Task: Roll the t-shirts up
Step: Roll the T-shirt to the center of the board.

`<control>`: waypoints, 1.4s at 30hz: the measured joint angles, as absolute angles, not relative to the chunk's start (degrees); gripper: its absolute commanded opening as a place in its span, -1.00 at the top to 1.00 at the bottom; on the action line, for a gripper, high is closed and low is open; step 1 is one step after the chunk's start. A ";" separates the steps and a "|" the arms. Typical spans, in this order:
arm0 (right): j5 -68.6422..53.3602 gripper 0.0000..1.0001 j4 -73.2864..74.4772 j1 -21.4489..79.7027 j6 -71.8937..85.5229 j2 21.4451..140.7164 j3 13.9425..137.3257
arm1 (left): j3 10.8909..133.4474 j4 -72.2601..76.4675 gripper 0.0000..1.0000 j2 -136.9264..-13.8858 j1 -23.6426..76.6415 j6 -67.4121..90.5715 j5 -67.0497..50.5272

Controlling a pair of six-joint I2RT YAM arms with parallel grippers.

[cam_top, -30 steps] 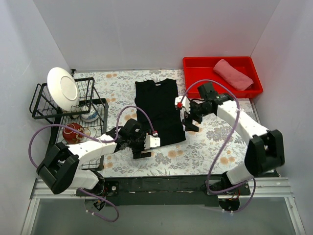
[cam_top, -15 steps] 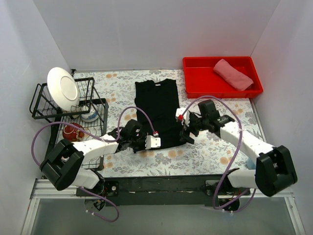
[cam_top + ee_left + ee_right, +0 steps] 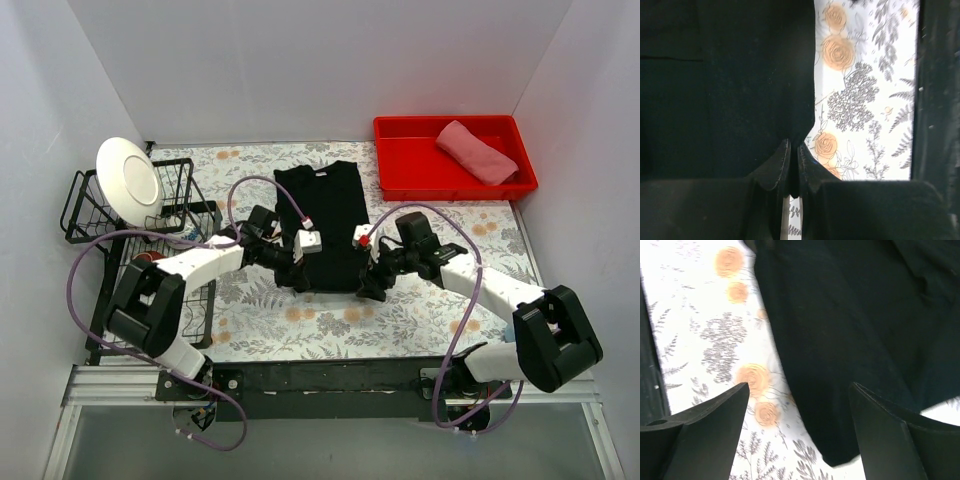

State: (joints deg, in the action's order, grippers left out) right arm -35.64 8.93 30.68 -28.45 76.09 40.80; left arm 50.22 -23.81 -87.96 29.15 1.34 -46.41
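The black t-shirt (image 3: 322, 205) lies flat on the floral cloth at the table's middle, collar toward the far wall. My left gripper (image 3: 299, 277) is at its near left corner. In the left wrist view the gripper (image 3: 794, 159) is shut, with the black t-shirt (image 3: 725, 100) edge pinched between the tips. My right gripper (image 3: 373, 285) hovers low at the shirt's near right corner. It stands open (image 3: 799, 386), and the black t-shirt (image 3: 840, 340) corner lies between its fingers without touching them. The salmon-pink t-shirt (image 3: 478, 151) lies bunched in the red bin (image 3: 405, 168).
A black wire dish rack (image 3: 85, 215) with a white plate (image 3: 128, 178) standing upright in it is at the far left. The red bin sits at the far right corner. White walls close in the table on three sides. Purple cables loop over both arms.
My left gripper has closed on the shirt's near left corner and shifted slightly away from the near edge. My right arm has swung down and inward to the near right corner.
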 measured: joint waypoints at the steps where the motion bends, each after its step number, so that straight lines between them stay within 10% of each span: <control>1: -36.49 -0.70 9.19 30.74 -28.62 76.09 40.80 | 51.16 -24.60 0.93 -88.92 28.60 1.54 -47.70; 29: -14.92 -0.54 -23.29 42.78 -49.58 72.60 20.03 | 55.92 -31.94 0.91 -95.85 21.34 1.69 -58.37; 34: -14.11 -0.19 -27.38 42.87 -53.21 75.24 19.57 | 56.25 -32.88 0.89 -96.40 20.84 1.28 -59.00; 37: -13.85 0.77 -28.69 43.18 -55.94 77.78 19.49 | 56.71 -33.23 0.71 -96.42 20.51 1.23 -59.24; 39: -13.87 0.97 -28.93 43.24 -57.54 78.94 19.53 | 57.19 -33.41 0.14 -96.44 20.36 1.23 -59.09; 42: -14.09 0.97 -27.29 43.27 -58.00 79.72 20.53 | 57.49 -32.40 -0.20 -96.33 20.38 3.81 -56.45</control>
